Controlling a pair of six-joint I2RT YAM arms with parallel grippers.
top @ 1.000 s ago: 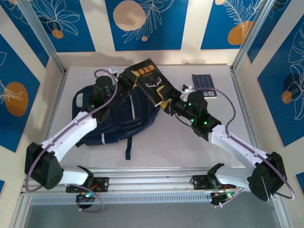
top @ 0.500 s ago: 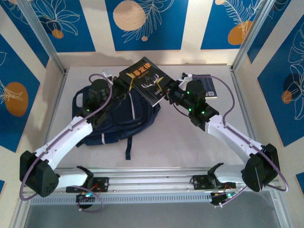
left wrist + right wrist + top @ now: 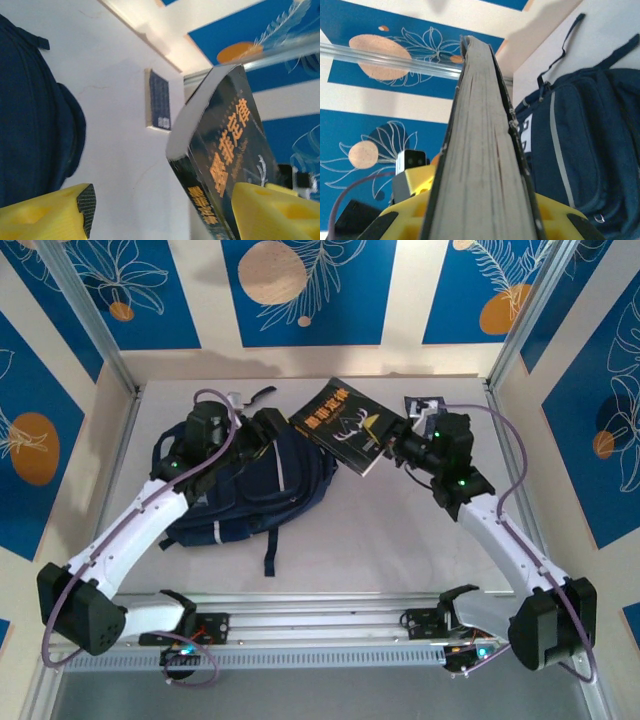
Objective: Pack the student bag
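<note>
Book (image 3: 345, 423) has swung right, clamped in the right gripper (image 3: 390, 445). Left wrist camera shows left gripper (image 3: 161, 207) wide, plus a small booklet (image 3: 159, 100).

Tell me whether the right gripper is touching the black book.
Touching. The right wrist view shows the black book clamped edge-on in the right gripper, its yellow fingers pressed against both covers.

— What has moved?
— The black book (image 3: 345, 423), clamped in the right gripper (image 3: 391, 440), has swung rightward, mostly off the student bag (image 3: 250, 485).
— Anything else?
— The book has turned, and the right arm has shifted right.
</note>
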